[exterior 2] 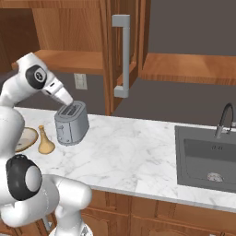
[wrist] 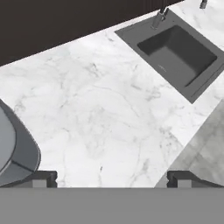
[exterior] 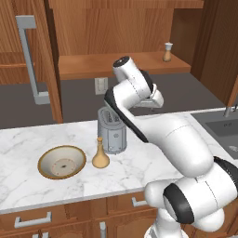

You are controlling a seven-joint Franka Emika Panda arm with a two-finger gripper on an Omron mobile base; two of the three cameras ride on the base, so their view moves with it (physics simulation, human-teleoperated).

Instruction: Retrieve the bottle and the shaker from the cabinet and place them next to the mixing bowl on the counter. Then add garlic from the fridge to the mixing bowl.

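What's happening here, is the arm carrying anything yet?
No. The tool is open and holds nothing, looking down over bare marble counter between the toaster and the sink. The tan bottle already stands on the counter right beside the mixing bowl. The shaker is on the shelf of the open cabinet, so it has yet to be fetched. No garlic appears in the bowl.

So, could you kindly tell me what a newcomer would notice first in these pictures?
Probably the white arm, folded above the toaster on the marble counter. Beside the toaster stands the tan bottle, next to the mixing bowl. The shaker waits on the open cabinet's shelf, while the open fingers hover over bare marble near the toaster.
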